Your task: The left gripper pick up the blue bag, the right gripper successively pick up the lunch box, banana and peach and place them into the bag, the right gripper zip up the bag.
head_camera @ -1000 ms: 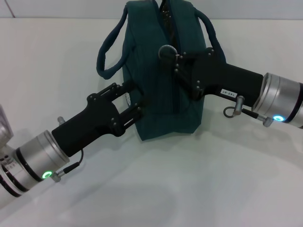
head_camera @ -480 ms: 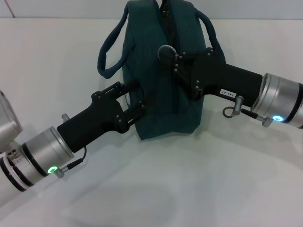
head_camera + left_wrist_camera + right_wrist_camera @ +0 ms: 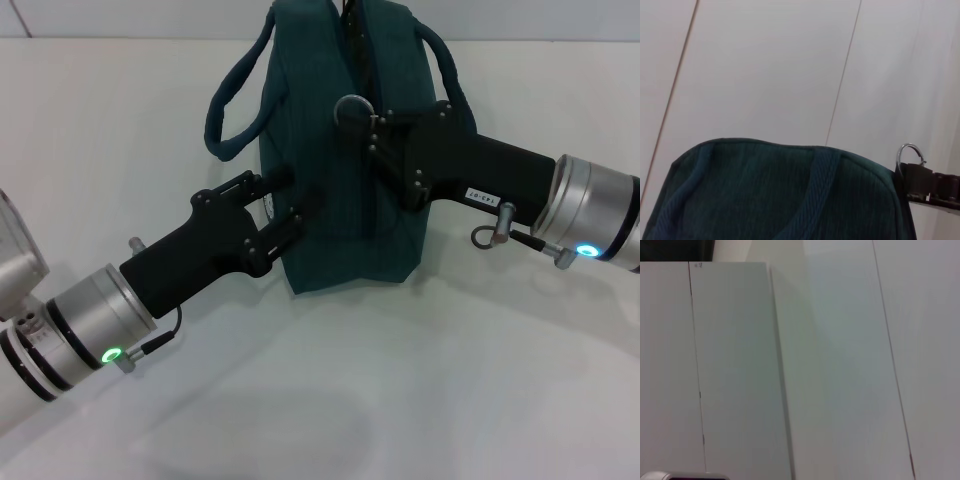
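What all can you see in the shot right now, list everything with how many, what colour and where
blue bag: one, dark teal-blue, standing on the table at the middle far side, between the two grippers.
loop handles: two, same teal-blue, one hanging off each side of the bag.
ring zip pull: one, silver, on top of the bag at the right gripper's tips; also seen in the left wrist view.
table: one, white, under everything.
left gripper: one, black, on the bag's near left side with its fingers around the bag's edge.
right gripper: one, black, reaching in from the right over the top of the bag at the ring.
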### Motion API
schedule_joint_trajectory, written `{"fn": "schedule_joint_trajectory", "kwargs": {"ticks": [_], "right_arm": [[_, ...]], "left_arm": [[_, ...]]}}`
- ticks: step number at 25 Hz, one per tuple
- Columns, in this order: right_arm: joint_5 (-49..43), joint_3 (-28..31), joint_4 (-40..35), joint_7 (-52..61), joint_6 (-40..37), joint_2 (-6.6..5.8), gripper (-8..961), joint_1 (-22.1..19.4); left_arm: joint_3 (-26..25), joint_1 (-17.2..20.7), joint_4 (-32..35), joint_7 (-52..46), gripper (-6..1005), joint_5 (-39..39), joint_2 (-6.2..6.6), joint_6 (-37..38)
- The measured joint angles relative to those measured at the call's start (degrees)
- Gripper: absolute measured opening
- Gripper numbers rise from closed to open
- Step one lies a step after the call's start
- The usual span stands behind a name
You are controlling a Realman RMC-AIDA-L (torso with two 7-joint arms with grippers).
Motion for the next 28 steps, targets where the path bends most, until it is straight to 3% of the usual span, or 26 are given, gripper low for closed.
{"fn": "schedule_joint_trajectory", "kwargs": {"ticks": [19, 25, 28], "right_arm": [[0.02, -0.02, 0.27, -0.11, -0.11, 0.0, 30, -0.38], [0.42, -0.92, -0.14, -0.06, -1.08, 0.0, 30, -0.79], [3.96, -5.88, -1.21, -0.06, -1.35, 0.0, 30, -0.81]], "left_arm": [[0.16, 0.34, 0.01, 0.97, 101, 0.07, 0.02, 0.48], [0.31, 1.44, 0.1, 2.14, 58, 1.32, 0.43, 3.47], [0.32, 2.69, 0.51, 3.88, 57, 1.38, 0.7, 4.67]]}}
